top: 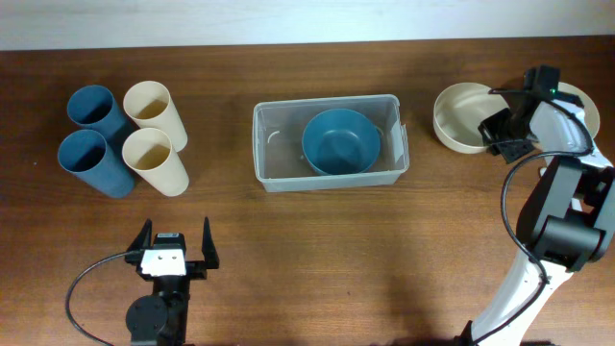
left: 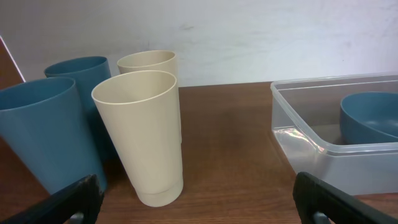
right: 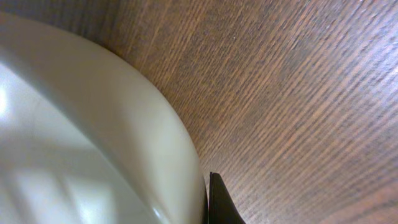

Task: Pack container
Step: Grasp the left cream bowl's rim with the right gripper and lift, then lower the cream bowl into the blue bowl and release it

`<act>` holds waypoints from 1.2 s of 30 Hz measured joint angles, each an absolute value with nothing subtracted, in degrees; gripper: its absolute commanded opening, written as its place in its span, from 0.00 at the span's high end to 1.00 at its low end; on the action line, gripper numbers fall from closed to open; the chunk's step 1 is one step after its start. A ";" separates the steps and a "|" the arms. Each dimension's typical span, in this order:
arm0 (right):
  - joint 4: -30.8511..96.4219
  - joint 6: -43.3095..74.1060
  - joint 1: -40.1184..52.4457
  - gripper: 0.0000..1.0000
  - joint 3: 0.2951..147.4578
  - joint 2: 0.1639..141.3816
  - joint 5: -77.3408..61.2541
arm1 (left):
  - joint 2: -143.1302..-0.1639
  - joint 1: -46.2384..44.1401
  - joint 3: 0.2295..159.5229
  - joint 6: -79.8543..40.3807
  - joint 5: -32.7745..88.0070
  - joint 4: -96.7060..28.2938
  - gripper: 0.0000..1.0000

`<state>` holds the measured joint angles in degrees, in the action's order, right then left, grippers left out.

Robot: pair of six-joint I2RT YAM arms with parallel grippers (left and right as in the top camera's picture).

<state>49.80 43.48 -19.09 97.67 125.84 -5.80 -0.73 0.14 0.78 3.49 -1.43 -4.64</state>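
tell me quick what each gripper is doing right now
left gripper: open, holding nothing
right gripper: closed on the rim of the round cream bowl

The container (top: 277,159) is seen as a clear, translucent plastic bin, rectangular with rounded corners and a thickened rim. It is set upright and open-topped on the bench (top: 307,250), near the middle of the far half, with its long sides run from left to right. A small handle is seen at its right end. One blue bowl (top: 341,141) is held inside it, upright and slightly right of centre, and nearly the whole span between the two long walls is taken up by it. No wood grain is seen through the walls.
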 measured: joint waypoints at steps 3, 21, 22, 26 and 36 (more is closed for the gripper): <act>51.79 41.45 -19.09 0.96 100.38 125.60 -7.40 | -0.73 0.14 0.78 3.49 -1.43 -4.64 0.01; 79.88 18.33 -11.16 0.96 126.63 114.24 -22.85 | -0.73 0.14 0.78 3.49 -1.43 -4.64 0.00; 80.40 17.15 -9.52 0.96 126.65 114.10 -23.03 | -0.73 0.14 0.78 3.49 -1.43 -4.64 0.00; 80.82 13.56 -2.44 0.96 126.58 114.63 -22.55 | -0.73 0.14 0.78 3.49 -1.43 -4.64 0.01; 80.66 13.34 9.37 0.96 126.58 116.01 -14.94 | -0.73 0.14 0.78 3.49 -1.43 -4.64 0.00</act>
